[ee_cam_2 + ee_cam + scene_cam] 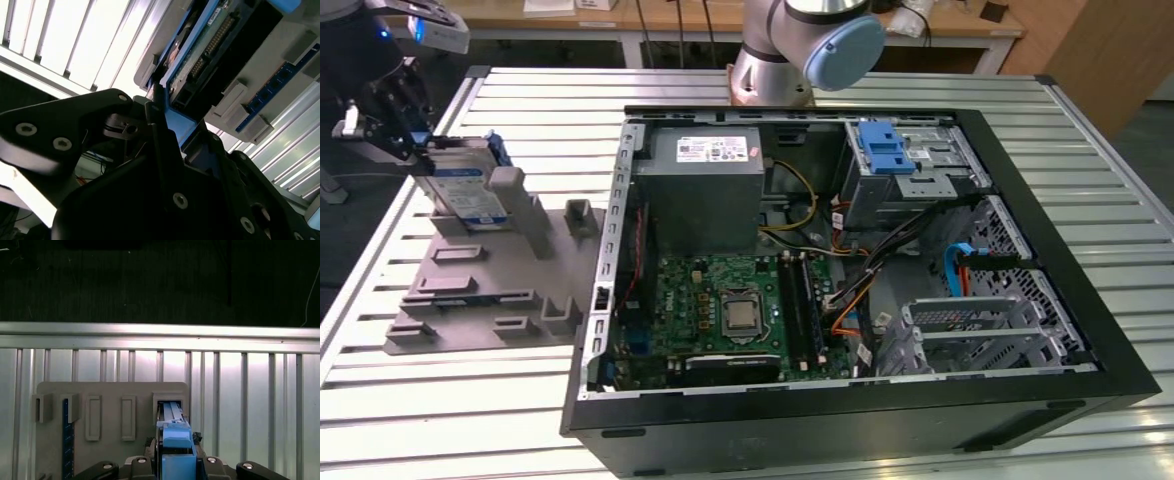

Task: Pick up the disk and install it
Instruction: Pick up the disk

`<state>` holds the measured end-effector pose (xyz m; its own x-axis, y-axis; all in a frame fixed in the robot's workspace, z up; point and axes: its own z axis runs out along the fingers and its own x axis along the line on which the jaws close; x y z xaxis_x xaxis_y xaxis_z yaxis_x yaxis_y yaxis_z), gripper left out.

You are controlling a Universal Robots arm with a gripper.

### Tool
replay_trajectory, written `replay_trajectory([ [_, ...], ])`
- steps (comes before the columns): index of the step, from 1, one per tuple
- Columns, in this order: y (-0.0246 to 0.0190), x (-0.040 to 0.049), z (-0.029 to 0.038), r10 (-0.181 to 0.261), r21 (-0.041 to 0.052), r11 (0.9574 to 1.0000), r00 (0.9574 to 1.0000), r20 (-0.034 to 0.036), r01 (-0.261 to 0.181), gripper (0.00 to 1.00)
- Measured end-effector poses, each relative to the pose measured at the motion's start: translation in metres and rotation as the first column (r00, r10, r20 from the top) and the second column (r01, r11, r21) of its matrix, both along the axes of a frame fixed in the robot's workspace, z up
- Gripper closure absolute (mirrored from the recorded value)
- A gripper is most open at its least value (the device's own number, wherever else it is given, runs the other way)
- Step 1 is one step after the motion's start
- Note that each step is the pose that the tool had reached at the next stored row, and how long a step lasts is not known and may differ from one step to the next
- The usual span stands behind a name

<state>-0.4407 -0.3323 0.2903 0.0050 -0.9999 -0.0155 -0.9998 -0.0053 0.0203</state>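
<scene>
In the exterior view, the disk (pixel 464 190) was seen at the exterior view's upper left, standing upright on edge in a slot of a grey fixture (pixel 467 300). It was pinched at its upper edge by the gripper (pixel 414 150), which was reached in from the frame's left border. The fixture was set on the slatted table (pixel 454 400), close to the table's edge at the exterior view's left. Bare slats were left open between the fixture and that edge. The open computer case (pixel 854 430) was laid just beside the fixture, toward the exterior view's right. A drive cage (pixel 907 165) with a blue latch was mounted in its upper right corner. The arm's base (pixel 787 40) was seen at the top centre, behind the case.

In the second wrist view, the disk (pixel 210 45) was seen end on, connector side exposed. Its blue bracket was pressed between the black fingers (pixel 156 125) of the gripper (pixel 172 125).

In the first wrist view, the gripper (pixel 176 460) was closed about the disk (pixel 176 440), which was seated in an end slot of the fixture (pixel 110 390). The table (pixel 240 390) was bounded past the fixture by a straight rail, with dark floor beyond it.
</scene>
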Motion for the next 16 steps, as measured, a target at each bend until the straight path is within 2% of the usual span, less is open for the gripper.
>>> replay_trajectory([
  [10,0.0,0.0,0.0088,0.0,0.0,1.0,1.0,0.0,0.0,0.64],
  [16,0.0,0.0,0.0093,0.0,0.0,1.0,1.0,0.0001,0.0,0.64],
])
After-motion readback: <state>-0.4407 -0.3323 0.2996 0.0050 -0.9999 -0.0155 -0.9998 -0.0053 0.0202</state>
